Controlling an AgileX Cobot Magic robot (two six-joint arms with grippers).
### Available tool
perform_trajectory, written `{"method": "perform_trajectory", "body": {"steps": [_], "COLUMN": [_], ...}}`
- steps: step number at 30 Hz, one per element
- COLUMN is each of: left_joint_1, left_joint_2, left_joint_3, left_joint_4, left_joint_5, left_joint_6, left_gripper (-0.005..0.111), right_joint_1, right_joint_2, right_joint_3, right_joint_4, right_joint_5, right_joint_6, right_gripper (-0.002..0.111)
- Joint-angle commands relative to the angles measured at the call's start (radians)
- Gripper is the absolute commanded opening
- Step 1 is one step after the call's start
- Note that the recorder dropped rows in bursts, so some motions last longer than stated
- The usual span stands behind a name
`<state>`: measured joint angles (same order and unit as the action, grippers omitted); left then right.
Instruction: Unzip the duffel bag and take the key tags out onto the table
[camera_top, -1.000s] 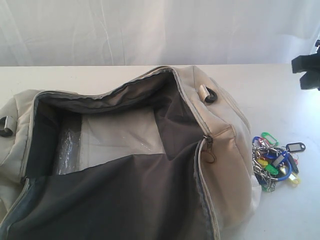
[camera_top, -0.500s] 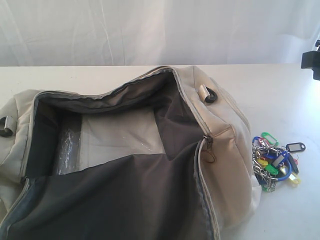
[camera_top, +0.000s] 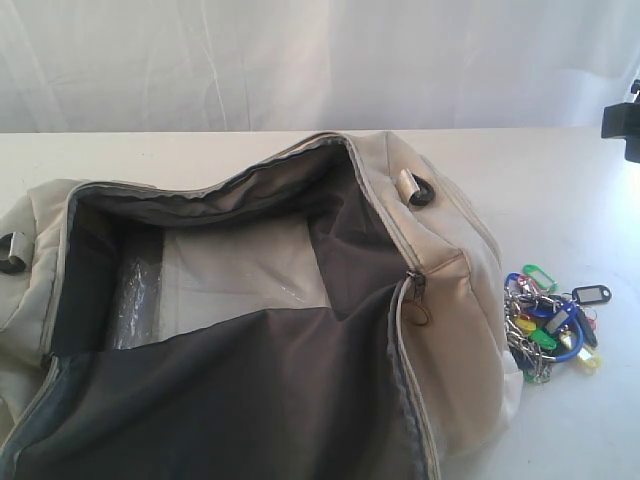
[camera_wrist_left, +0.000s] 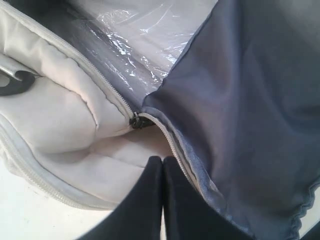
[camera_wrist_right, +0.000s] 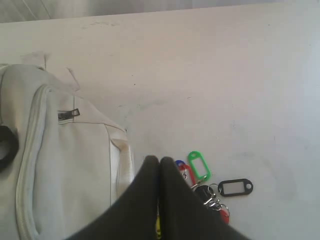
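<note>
Here is the cream-beige fabric duffel bag, mouth gaping wide, its dark grey lining slumped forward and a sheet of clear crinkled plastic film glinting at the bottom. I can spot no tags inside. And there they are: the bunch of small coloured plastic key tags on metal rings lies on the wide white table, just beside the bag's right-hand end. Green, blue, yellow, red and black sit heaped in 1 loose pile, chains tangled beneath, with the pile's long axis running alongside the bag's end panel.

The right gripper is clenched on nothing, its 2 fingers pressed tip to tip. It looks down with the bunch just past those tips — a green tag and a black tag fan out to one side. In the exterior view only a dark bit of that arm shows at the right edge, well apart from the pile, yet it is plainly the nearer arm. The left gripper is nearly closed, hanging over the bag's rim near the grey zipper slider.

My call: zip open, tags out — the job looks finished, and the next move should be a plain retreat away from the pile.
</note>
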<state>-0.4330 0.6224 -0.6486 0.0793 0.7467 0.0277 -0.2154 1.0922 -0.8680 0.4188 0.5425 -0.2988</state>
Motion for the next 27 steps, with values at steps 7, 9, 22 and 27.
{"method": "perform_trajectory", "body": {"steps": [7,9,22,27], "left_joint_1": [0.001,0.001,0.331,0.421], "left_joint_2": [-0.006,-0.006,-0.281,-0.475], "left_joint_3": [0.007,0.007,0.210,0.453], "left_joint_4": [0.002,0.002,-0.280,-0.419], "left_joint_5": [0.001,0.001,-0.451,-0.547], "left_joint_6": [-0.004,-0.004,-0.109,-0.131], "left_gripper": [0.000,0.000,0.000,0.000], "right_joint_1": [0.000,0.000,0.000,0.000], "right_joint_2": [-0.006,-0.006,-0.006,-0.006], "right_joint_3": [0.001,0.001,0.001,0.001], "right_joint_4": [0.002,0.002,0.002,0.002], "right_joint_5": [-0.015,-0.015,-0.016,-0.016], "right_joint_6": [-0.012,-0.012,0.007,0.007], "right_gripper": [0.000,0.000,0.000,0.000]}}
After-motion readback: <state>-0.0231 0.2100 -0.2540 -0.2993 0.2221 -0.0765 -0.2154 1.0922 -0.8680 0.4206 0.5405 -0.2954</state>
